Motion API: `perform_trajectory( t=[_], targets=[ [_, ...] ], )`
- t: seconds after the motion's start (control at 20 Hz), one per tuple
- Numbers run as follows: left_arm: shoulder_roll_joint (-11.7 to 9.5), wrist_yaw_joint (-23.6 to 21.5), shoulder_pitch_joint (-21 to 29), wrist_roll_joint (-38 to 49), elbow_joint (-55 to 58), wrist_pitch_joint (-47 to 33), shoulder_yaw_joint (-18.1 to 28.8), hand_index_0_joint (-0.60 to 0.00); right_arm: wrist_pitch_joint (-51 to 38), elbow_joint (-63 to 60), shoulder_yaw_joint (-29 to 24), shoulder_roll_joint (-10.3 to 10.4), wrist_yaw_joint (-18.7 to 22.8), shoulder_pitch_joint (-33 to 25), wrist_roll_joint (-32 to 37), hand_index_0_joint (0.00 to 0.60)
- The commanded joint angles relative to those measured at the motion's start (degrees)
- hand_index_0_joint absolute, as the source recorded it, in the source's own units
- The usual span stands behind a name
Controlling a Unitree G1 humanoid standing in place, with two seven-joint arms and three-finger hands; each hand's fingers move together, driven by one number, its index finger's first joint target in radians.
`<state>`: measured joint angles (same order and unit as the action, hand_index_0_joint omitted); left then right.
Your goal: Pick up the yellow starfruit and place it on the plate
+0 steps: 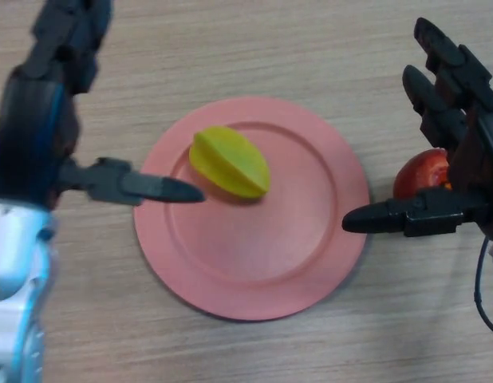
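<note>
1. The yellow, ridged starfruit point(229, 162) lies on the round pink plate point(254, 271), in its upper-left part, clear of the rim. I judge the placing step done.
2. My left hand point(123, 182) is released: thumb straight, its tip just beside the fruit's left end over the plate edge, nothing held. That reads to me as a hand that has let go.
3. My right hand point(438, 209) hangs off the plate's right rim, fingers straight, empty; idle.
4. A red, rounded fruit point(420, 173) sits on the wood-grain desk point(254, 48) just right of the plate, partly hidden behind the right hand.
5. Starfruit long axis runs upper-left to lower-right; one ridge faces up. The blunter end points lower-right, toward plate centre.
</note>
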<state>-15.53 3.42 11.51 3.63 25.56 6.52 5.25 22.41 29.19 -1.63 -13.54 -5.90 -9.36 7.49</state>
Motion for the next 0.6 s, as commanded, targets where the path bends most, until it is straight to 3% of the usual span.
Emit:
perform_trajectory(
  t=[0.05,0.3,0.5,0.6],
  targets=[
    [-2.3,-2.1,-0.3,1.5,3.5,-5.4,5.7,0.0,-8.2,4.3,-3.4,-1.6,0.8,-1.5,2.7,0.0],
    [-3.6,-2.9,-2.1,2.8,2.8,-6.6,8.1,0.0,-9.2,5.0,-2.3,-0.8,1.5,0.1,2.2,0.0],
    [-2.2,-2.0,-4.5,1.5,5.3,-6.5,7.4,0.0,-9.2,7.1,-2.3,-0.7,0.5,0.8,1.5,0.0],
    [-2.6,-1.8,-4.1,2.5,8.0,-3.1,8.0,0.0,-8.8,7.6,-2.8,-1.2,-0.1,0.2,1.7,0.0]
  ],
)
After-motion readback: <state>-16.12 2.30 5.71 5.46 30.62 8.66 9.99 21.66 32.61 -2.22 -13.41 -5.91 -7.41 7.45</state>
